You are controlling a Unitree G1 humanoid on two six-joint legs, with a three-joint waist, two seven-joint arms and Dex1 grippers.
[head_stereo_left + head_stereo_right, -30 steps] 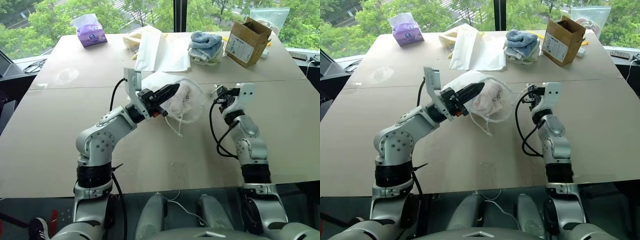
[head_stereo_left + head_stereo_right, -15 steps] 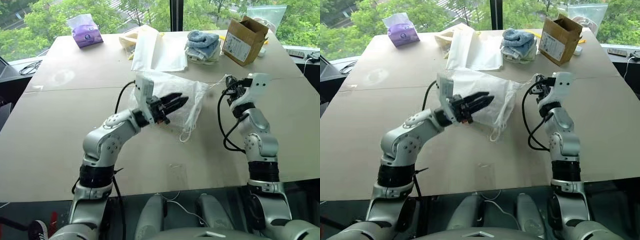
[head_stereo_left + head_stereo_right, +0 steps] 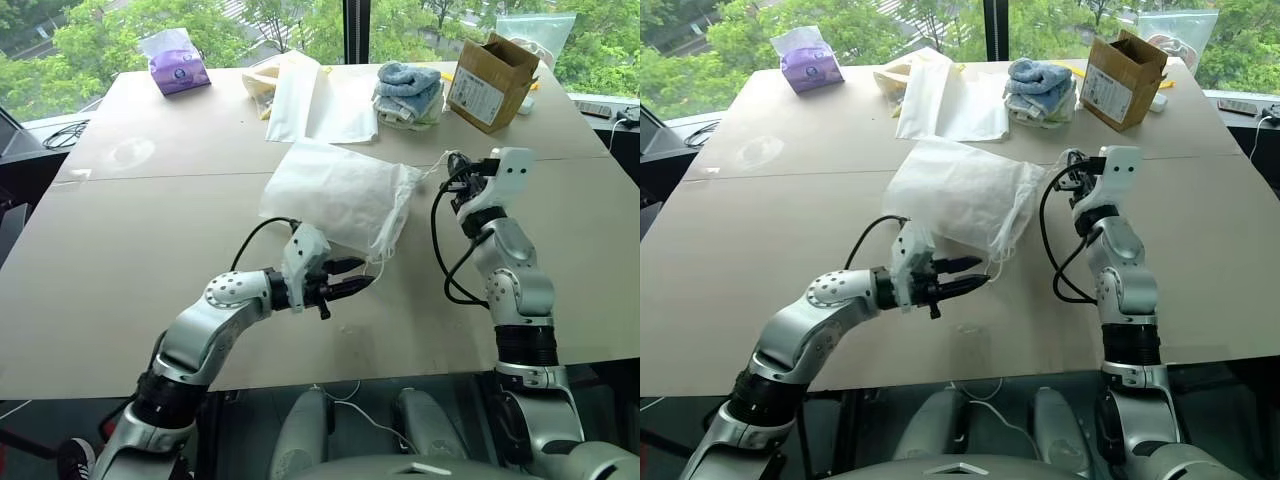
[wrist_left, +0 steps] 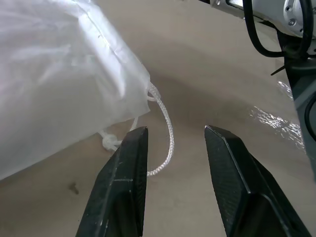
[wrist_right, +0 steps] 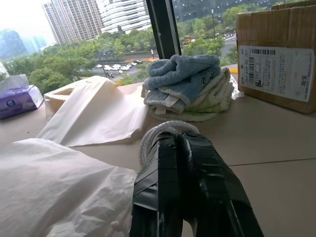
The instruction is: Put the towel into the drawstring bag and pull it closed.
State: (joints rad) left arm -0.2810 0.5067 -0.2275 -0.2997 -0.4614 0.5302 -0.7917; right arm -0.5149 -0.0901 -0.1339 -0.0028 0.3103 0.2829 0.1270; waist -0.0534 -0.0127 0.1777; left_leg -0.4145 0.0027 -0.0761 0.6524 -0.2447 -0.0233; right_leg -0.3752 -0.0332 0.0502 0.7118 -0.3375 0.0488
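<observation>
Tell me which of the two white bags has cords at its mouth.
The drawstring bag at mid-table; the flat bag behind it, near the blue cloths, shows no cords.

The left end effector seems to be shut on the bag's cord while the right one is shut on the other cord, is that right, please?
Not quite. The left end effector is open, with the cord lying loose between its fingers, as the left wrist view shows. The right end effector is indeed shut on the other cord of the bag.
</observation>
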